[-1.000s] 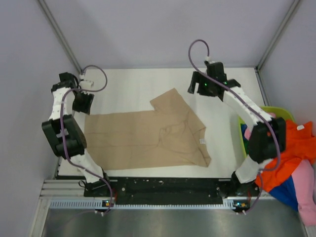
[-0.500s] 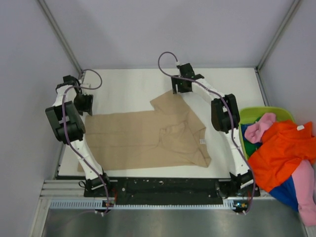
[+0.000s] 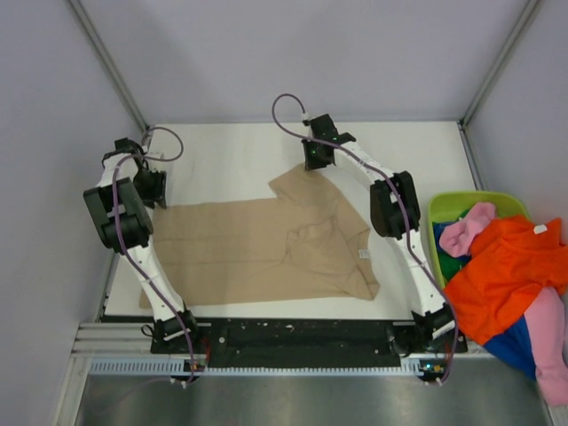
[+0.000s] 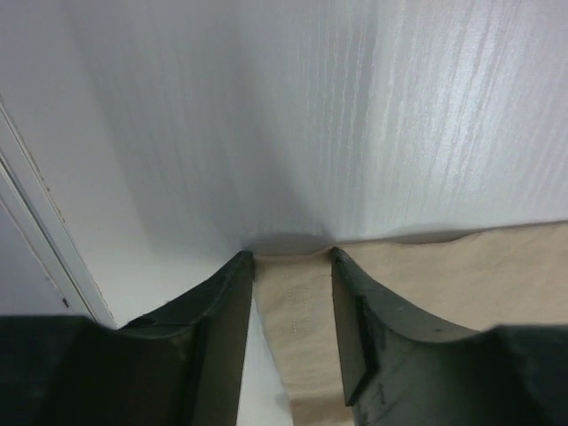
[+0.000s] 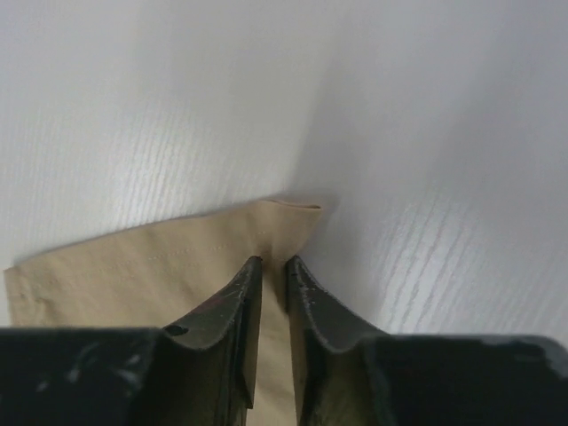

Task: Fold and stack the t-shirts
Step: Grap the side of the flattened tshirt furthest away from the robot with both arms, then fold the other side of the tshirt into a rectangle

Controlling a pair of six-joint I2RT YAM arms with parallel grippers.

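A tan t-shirt [image 3: 257,244] lies spread flat on the white table [image 3: 231,146], one sleeve pointing to the far side. My right gripper [image 3: 315,161] is down at that sleeve's tip. In the right wrist view its jaws [image 5: 273,262] are pinched together on the tan sleeve corner [image 5: 160,257]. My left gripper [image 3: 153,188] sits at the shirt's far left corner. In the left wrist view it [image 4: 290,259] stands open, its fingers either side of the tan corner [image 4: 302,311], with table showing beside the cloth.
A lime-green basket [image 3: 461,202] stands off the table's right edge. An orange shirt [image 3: 506,275], a pink one [image 3: 555,342] and a blue one [image 3: 510,348] spill over it. Grey walls with metal frame rails close in the table.
My right arm has swung left and down onto the sleeve tip and its jaws have closed there. The left gripper has settled at the shirt's corner, its jaws narrower.
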